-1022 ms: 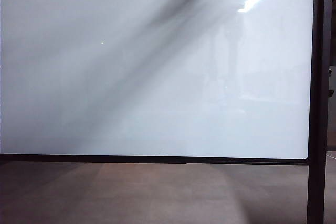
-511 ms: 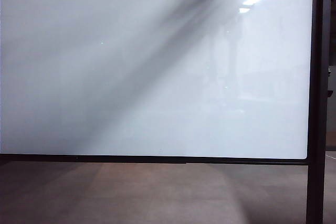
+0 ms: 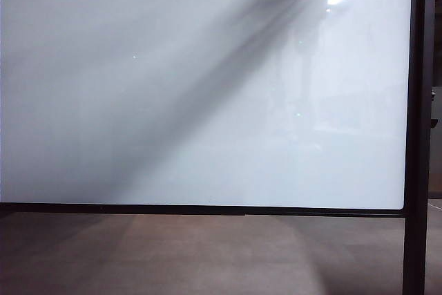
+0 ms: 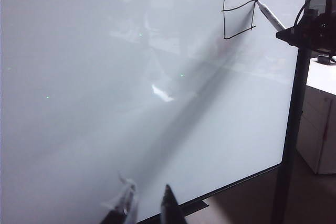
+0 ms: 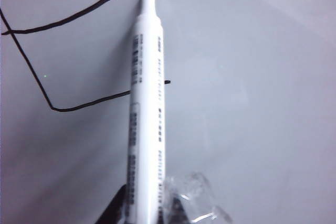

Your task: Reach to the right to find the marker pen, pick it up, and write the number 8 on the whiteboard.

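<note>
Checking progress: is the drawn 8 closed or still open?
Closed: the number 8 shows two stacked boxes; the marker pen tip touches its right side.

Looks like an office or lab: freestanding whiteboard [image 3: 207, 101] on grey floor [image 3: 207, 253], white cabinet [image 4: 321, 124] just beside whiteboard's post.

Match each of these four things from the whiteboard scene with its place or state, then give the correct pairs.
Things:
1. marker pen
2. number 8
3. left gripper
4. right gripper

Places or states:
A. open, low in front of the whiteboard, holding nothing
B. drawn near the board's upper right
C. shut on the pen's barrel
D. tip at the drawn line

Pairs: 1-D, 2-B, 3-A, 4-C
</note>
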`<state>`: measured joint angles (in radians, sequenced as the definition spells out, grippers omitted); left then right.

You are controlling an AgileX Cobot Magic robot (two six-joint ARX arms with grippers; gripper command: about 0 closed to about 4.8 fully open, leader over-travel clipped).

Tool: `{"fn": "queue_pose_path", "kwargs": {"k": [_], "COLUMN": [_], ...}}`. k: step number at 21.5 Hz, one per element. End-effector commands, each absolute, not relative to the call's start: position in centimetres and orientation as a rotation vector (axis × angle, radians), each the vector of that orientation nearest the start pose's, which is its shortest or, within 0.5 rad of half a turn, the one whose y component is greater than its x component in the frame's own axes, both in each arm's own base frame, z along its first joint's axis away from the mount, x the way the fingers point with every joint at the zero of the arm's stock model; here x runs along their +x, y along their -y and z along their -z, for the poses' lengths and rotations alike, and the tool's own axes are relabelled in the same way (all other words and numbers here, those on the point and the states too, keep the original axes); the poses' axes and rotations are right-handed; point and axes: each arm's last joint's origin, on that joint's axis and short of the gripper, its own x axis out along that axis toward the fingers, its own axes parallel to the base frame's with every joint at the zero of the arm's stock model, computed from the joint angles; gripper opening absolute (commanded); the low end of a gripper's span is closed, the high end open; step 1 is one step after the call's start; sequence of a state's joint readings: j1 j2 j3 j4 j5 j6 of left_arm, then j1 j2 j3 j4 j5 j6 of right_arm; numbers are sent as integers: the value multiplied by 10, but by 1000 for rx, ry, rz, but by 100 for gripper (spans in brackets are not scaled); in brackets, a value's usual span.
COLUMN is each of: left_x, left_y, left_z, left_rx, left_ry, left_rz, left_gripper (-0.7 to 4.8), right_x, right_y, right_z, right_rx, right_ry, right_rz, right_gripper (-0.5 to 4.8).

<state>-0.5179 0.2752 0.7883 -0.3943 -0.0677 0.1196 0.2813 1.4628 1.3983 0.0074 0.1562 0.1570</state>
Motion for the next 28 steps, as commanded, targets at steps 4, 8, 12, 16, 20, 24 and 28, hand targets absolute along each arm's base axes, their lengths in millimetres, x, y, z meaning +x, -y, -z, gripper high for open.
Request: {"fn": "queue_pose_path", "kwargs": {"k": [4, 8, 12, 16, 20, 24, 28], "left_x": [40, 40, 40, 34, 29, 21, 18], "left_y": [20, 20, 20, 17, 13, 7, 4], "left_z": [-361, -361, -361, -362, -362, -359, -341], "left_rx": [83, 83, 83, 76, 71, 69, 81], "left_ry": [153, 153, 154, 178, 201, 242, 285], "left_rz": [440, 441, 439, 441, 409, 326, 221], "left_gripper": [66, 66, 66, 66, 66, 66, 66], "right_x": [304, 284, 259, 227, 198, 178, 162], "right_y": [-93, -89, -86, -94, -93, -94, -89], "right_z": [-419, -432, -442, -448, -453, -454, -449], "right_rx": [148, 147, 162, 172, 186, 183, 172], "right_ry": [-21, 6, 28, 73, 118, 147, 162], "right_rz": [-144, -152, -221, -298, -350, -365, -352], "right_gripper": [-7, -7, -7, -7, -7, -7, -7]}}
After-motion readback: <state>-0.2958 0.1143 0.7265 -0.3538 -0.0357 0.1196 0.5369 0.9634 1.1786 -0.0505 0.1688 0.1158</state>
